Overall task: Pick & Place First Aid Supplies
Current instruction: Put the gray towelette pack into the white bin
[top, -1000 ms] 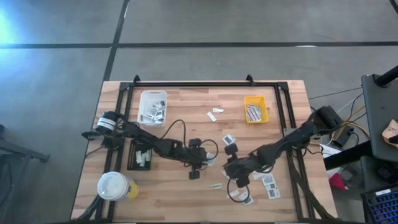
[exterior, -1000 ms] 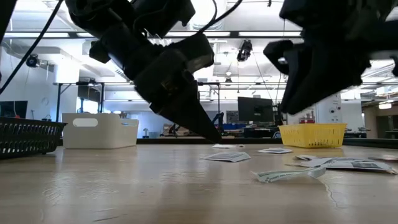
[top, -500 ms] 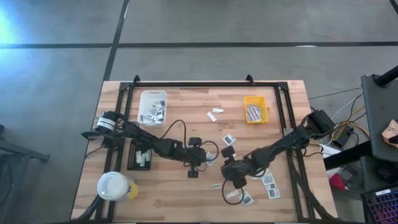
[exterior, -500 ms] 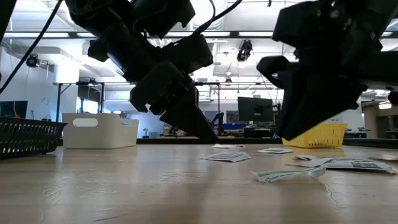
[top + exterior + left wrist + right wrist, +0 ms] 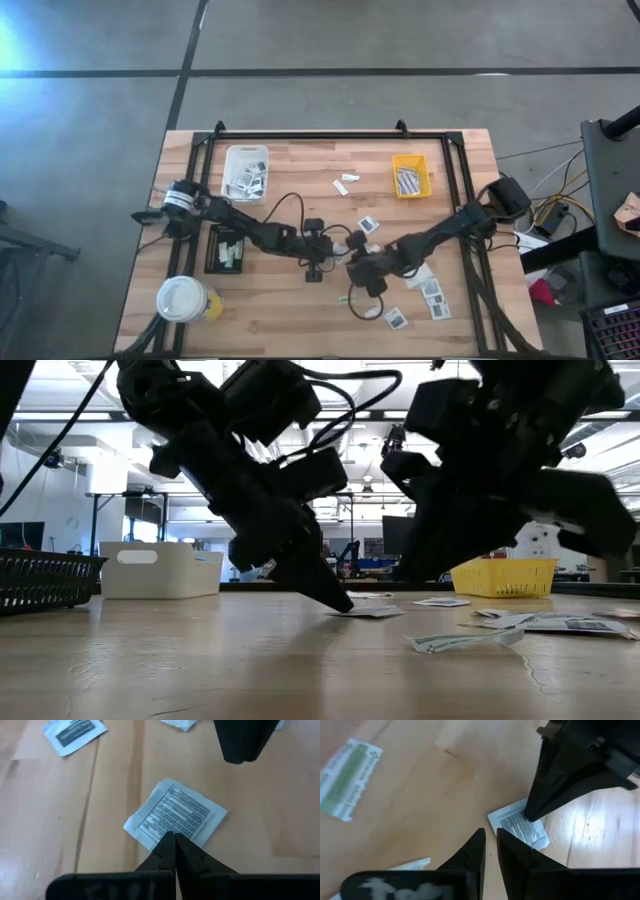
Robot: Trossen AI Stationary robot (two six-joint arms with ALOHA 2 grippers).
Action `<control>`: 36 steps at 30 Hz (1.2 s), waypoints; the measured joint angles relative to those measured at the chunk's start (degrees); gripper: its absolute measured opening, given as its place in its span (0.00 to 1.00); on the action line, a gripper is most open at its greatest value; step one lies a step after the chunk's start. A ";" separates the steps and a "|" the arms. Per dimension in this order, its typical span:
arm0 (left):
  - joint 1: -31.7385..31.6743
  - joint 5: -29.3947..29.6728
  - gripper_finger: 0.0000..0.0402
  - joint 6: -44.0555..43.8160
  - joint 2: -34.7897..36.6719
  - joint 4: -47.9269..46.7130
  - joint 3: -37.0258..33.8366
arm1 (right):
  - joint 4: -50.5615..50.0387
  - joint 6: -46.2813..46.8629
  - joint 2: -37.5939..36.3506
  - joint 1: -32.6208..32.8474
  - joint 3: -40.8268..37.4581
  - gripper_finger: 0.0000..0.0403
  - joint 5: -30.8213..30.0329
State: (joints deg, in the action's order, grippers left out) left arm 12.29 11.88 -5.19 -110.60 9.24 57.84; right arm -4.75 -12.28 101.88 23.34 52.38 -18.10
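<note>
A small white printed packet [image 5: 175, 812] lies flat on the wooden table near its middle. My left gripper [image 5: 171, 839] is shut with its tips down on this packet; the low view shows it slanting down to the packet [image 5: 372, 612]. My right gripper [image 5: 491, 836] hovers just beside the same packet [image 5: 520, 827], pointing down. Its fingers are open by a narrow gap with nothing between them. In the high view both grippers [image 5: 345, 245] [image 5: 358, 266] meet at mid-table. More first aid supplies lie around: another packet [image 5: 368, 225] and a green-striped strip [image 5: 347, 780]. My left gripper has its shut fingertips on the packet's printed face near one corner [image 5: 167, 827], slanting down from the table's left. Whether a fold is caught between the tips is hidden by the fingers themselves. The packet lies flat on the table.
A white tray [image 5: 245, 172] and a yellow tray [image 5: 411, 176] stand at the far side, and a black tray [image 5: 225, 250] and a white-topped yellow cup [image 5: 182, 298] at the left. Loose packets [image 5: 430, 290] lie near the right front. A small white piece [image 5: 348, 180] lies at the far middle.
My right gripper has gone toward the table's left edge and down, and now hangs close to my left gripper and the packet. My left gripper's tips have sunk onto the packet, which has stayed where it was.
</note>
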 joint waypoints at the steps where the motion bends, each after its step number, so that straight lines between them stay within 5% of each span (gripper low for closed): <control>1: -0.09 0.67 0.00 -0.55 -0.05 -0.14 0.04 | -0.04 -0.18 0.20 -0.22 0.00 0.11 0.03; 10: -0.76 0.19 0.00 -12.78 -0.22 -3.24 0.20 | 0.54 -7.47 2.67 -0.79 0.00 0.12 -0.39; 18: -0.82 -3.33 0.00 -25.72 -0.42 -3.41 0.20 | 1.05 -13.92 6.81 -0.70 1.88 0.22 -9.23; 36: -4.14 -10.47 0.00 -34.08 -0.57 -5.49 0.13 | -0.57 -22.42 10.61 1.46 4.76 0.24 -13.63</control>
State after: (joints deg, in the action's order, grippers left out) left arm 8.15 1.41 -39.27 -111.18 3.75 57.98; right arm -5.32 -34.70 112.50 24.80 57.14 -31.73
